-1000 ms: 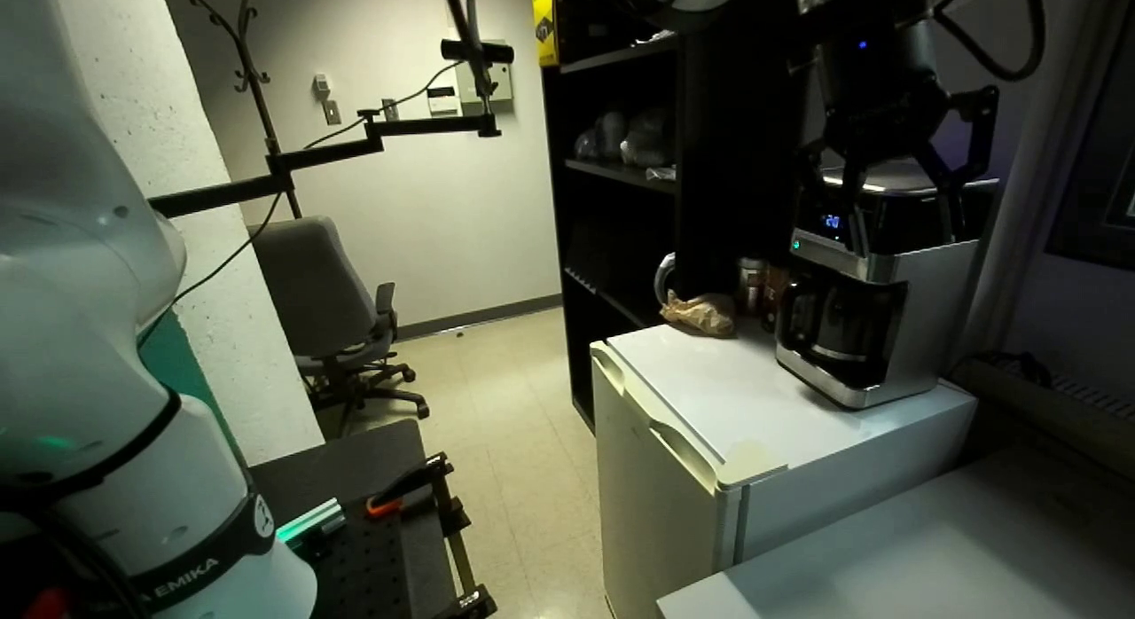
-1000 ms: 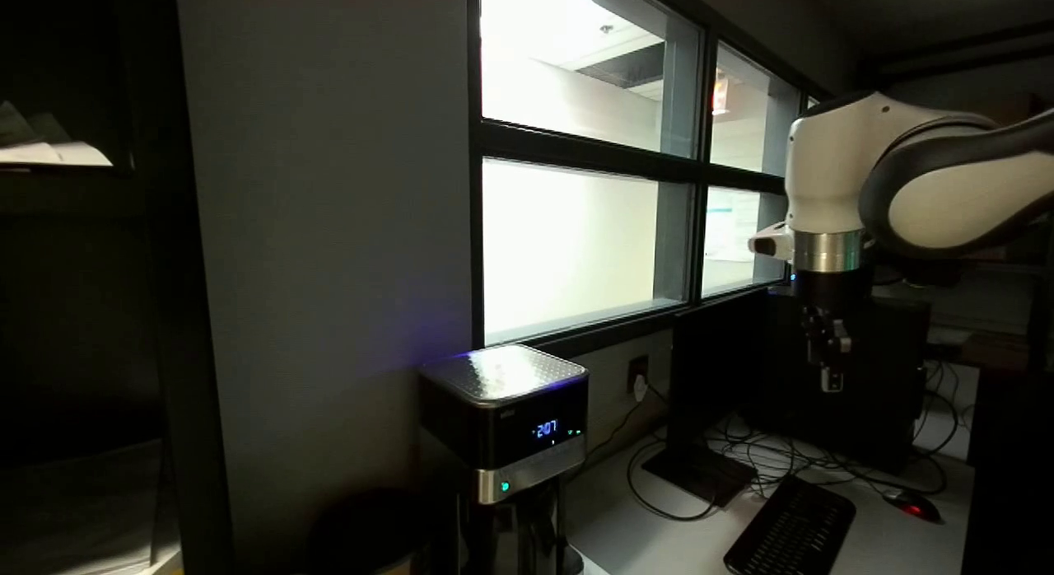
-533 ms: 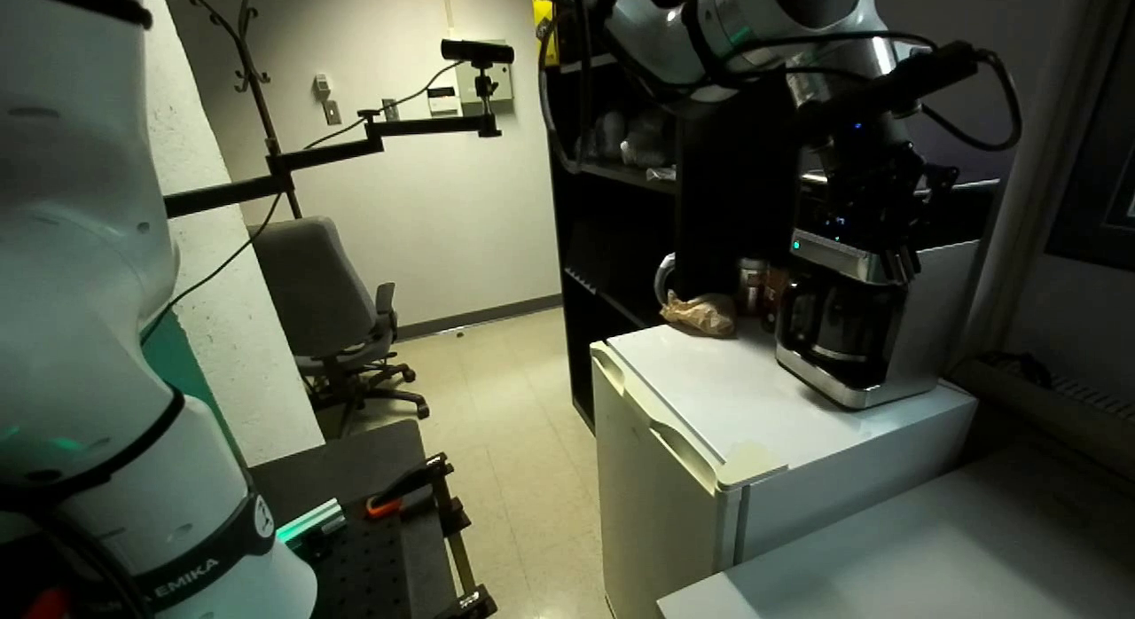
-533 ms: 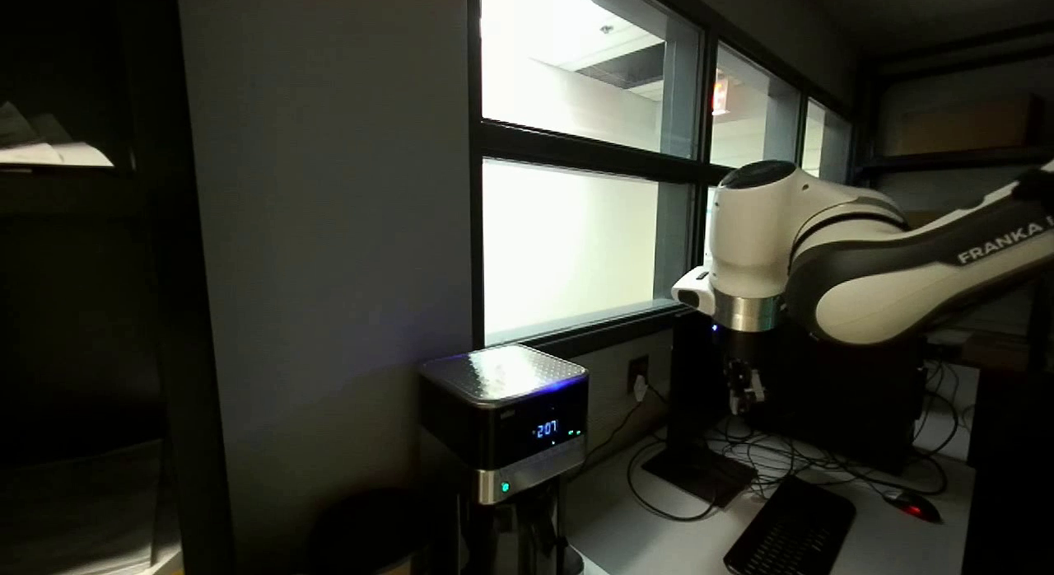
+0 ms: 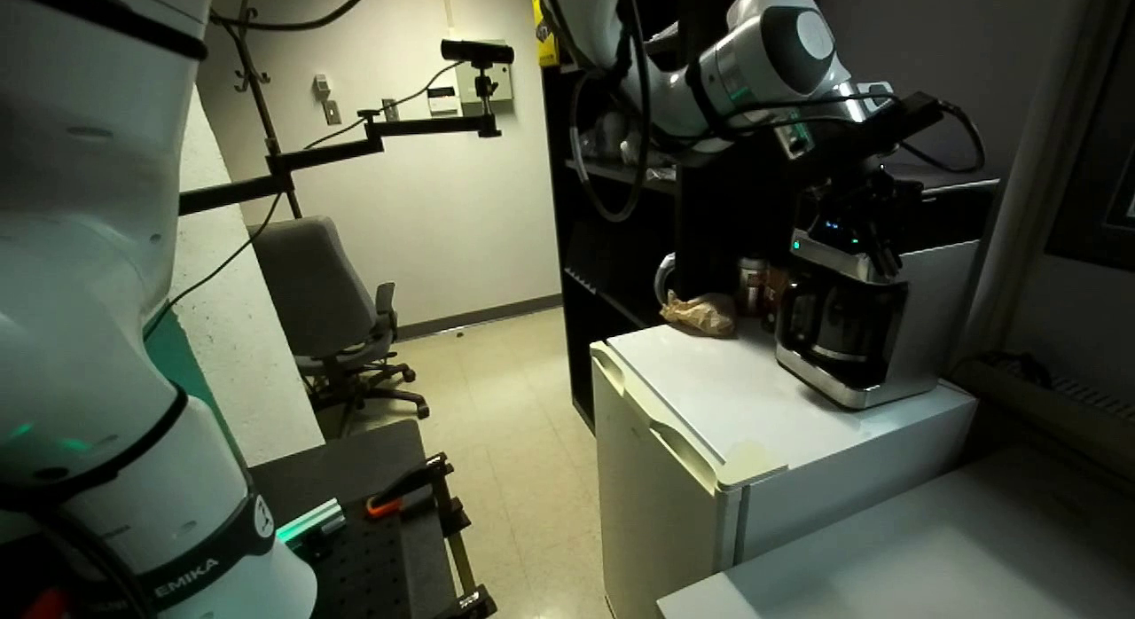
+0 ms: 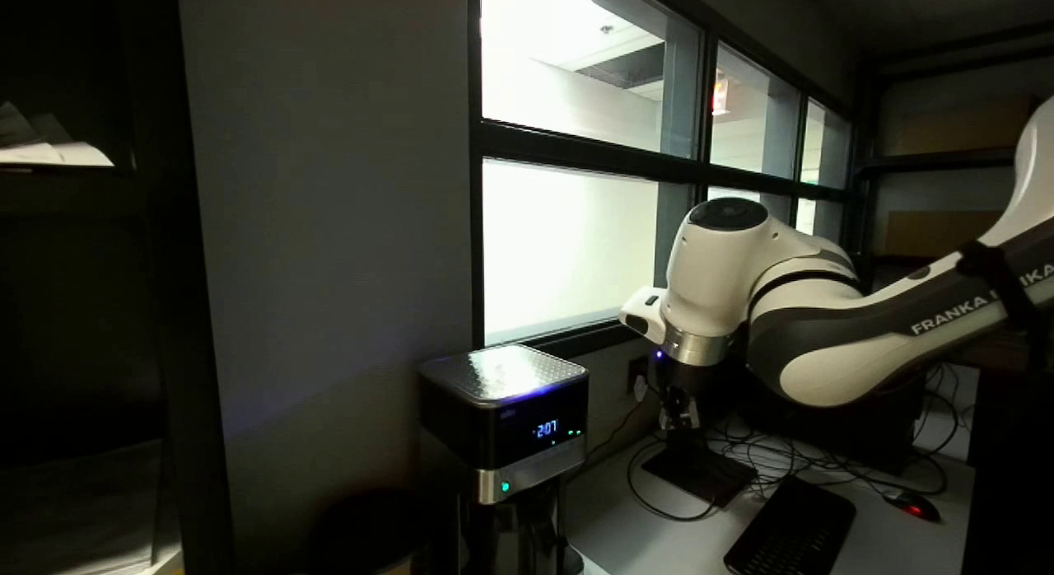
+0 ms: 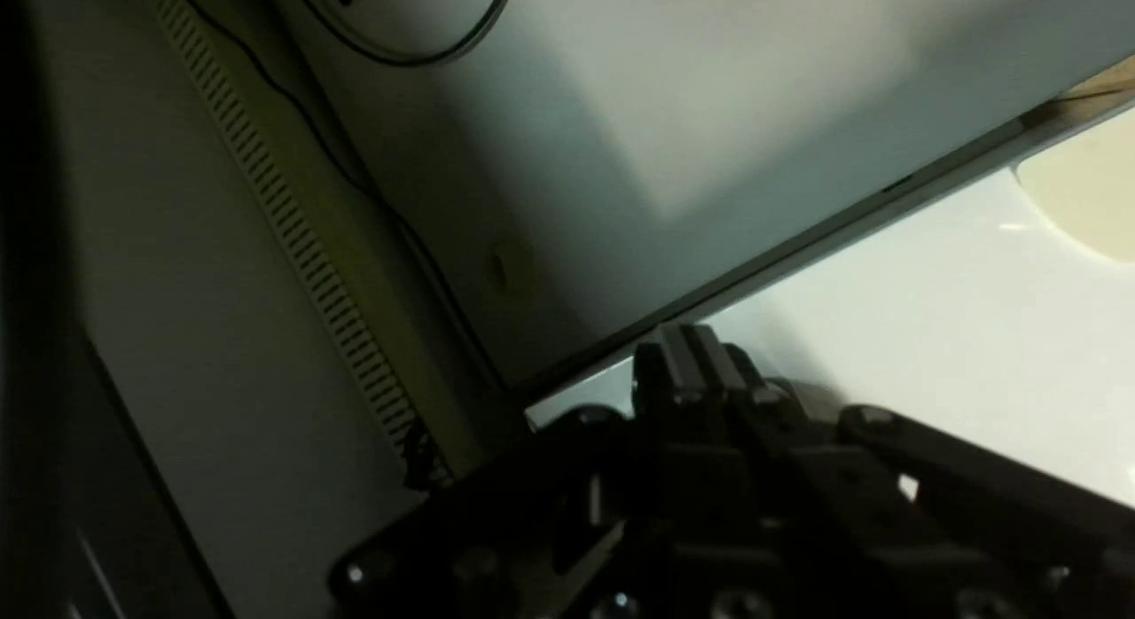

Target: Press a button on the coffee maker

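Observation:
The coffee maker [image 6: 502,431], black with a silvery strip and a dark glass carafe [image 5: 842,322], stands upright in both exterior views. Its front shows a lit clock display [image 6: 547,428], small green lights [image 6: 574,432] and a green-lit button [image 6: 505,486]. My gripper [image 6: 680,423] hangs pointing down, with a visible gap between it and the machine's front. From another angle, the gripper [image 5: 887,262] covers part of the control panel. Seen from the wrist, the gripper [image 7: 700,362] is shut, its pads together and nothing between them; the coffee maker cannot be made out there.
Below the machine is a white cabinet [image 5: 683,371], with a crumpled brown bag [image 5: 700,314] and a jar [image 5: 751,282] on top. Beside it, a desk carries a keyboard [image 6: 790,525], a mouse [image 6: 911,505] and tangled cables. A dark shelf [image 5: 612,238] rises behind.
My gripper's fingers came together from a wide spread. The arm travelled lower and closer to the coffee maker, going leftward in an exterior view, and the wrist turned. The machine stayed put.

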Motion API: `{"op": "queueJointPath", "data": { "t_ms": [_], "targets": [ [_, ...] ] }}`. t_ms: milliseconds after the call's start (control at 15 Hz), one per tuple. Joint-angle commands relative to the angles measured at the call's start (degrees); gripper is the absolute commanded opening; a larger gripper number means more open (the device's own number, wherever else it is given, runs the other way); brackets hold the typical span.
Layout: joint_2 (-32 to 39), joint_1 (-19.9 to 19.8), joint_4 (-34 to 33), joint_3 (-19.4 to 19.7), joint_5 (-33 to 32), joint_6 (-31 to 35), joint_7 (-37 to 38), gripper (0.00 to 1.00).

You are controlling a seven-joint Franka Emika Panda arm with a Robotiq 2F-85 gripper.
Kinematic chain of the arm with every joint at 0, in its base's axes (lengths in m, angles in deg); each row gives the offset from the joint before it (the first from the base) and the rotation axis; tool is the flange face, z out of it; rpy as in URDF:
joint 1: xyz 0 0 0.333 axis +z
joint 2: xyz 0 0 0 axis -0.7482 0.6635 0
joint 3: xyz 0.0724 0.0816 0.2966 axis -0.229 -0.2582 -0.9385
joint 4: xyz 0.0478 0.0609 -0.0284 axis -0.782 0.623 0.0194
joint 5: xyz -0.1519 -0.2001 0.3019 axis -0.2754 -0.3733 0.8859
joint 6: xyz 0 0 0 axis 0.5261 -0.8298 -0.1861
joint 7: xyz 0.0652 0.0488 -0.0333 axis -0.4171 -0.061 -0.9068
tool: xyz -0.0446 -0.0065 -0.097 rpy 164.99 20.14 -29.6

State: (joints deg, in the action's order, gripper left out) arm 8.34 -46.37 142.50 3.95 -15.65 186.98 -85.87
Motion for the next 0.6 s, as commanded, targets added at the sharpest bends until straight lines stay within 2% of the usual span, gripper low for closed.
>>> {"op": "queueJointPath", "data": {
  "t_ms": [0,533],
  "targets": [
    [3.6,1.0,-3.5,0.1,-2.3,5.5,0.0,0.00],
    [7.7,1.0,-6.0,-1.3,-0.4,13.9,-1.7,0.00]
  ]
}}
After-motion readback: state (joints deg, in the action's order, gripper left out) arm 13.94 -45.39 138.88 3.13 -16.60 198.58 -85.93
